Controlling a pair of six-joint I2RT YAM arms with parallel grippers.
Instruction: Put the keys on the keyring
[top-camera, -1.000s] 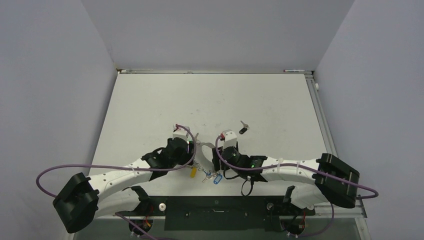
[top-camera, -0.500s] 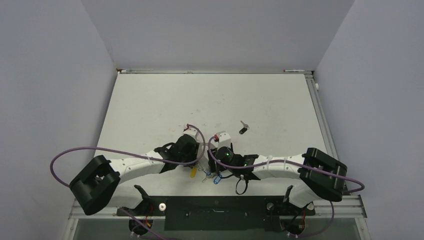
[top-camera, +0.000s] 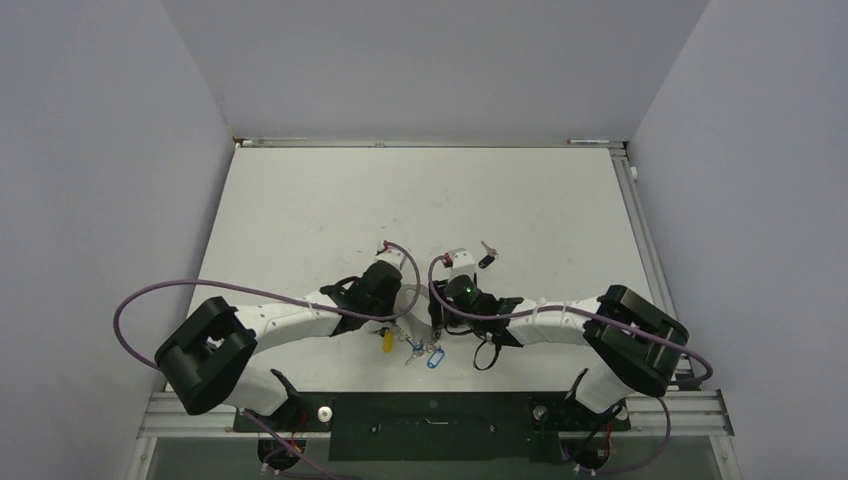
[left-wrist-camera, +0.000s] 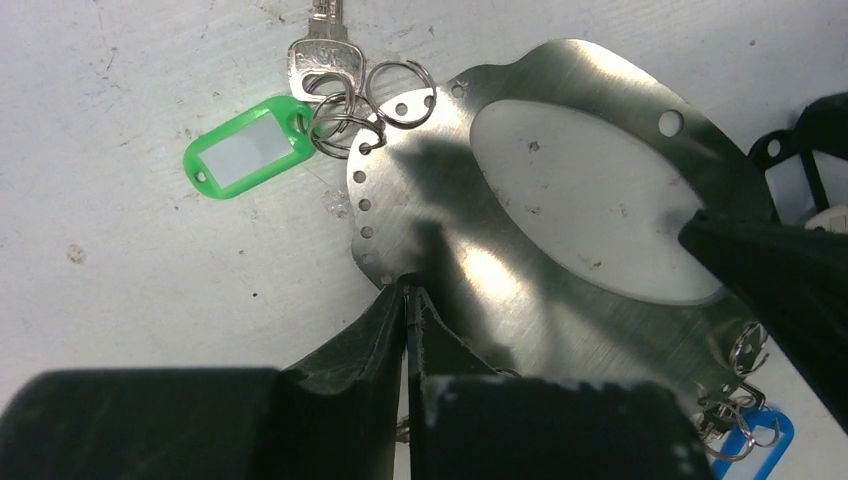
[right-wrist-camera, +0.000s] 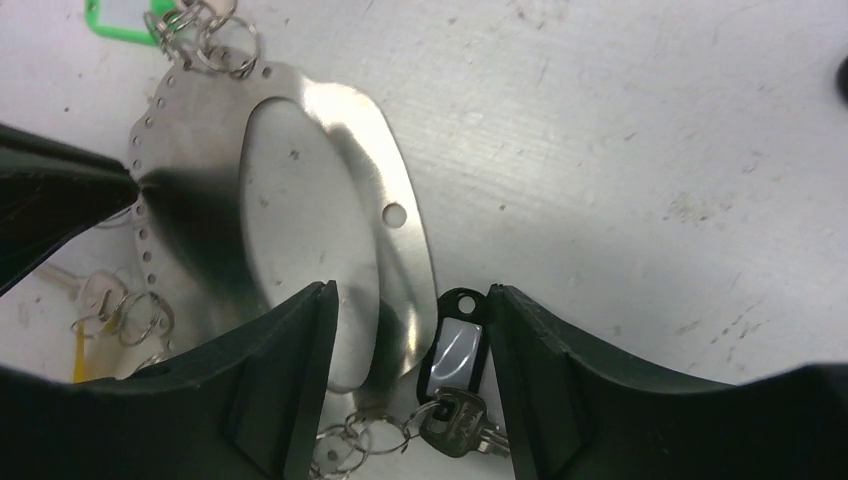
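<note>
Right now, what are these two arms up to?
This robot is filling a flat metal keyring. The left pincer is clamped on the ring's rim, steadying it. The right pincer is open around the opposite rim and a black-tagged key. A green-tagged key and a blue-tagged key sit at the ring's edge, seemingly hooked on.

Plain grey walls (top-camera: 100, 150) are boxing in the scuffed white table (top-camera: 330, 200); a metal rail (top-camera: 430, 143) is running along its edge, well ahead of the left gripper (left-wrist-camera: 408, 300)

White arm links (top-camera: 290, 320), black joint housings (top-camera: 205, 355), looping purple cables (top-camera: 180, 284), green light (top-camera: 470, 293), black jaws
</note>
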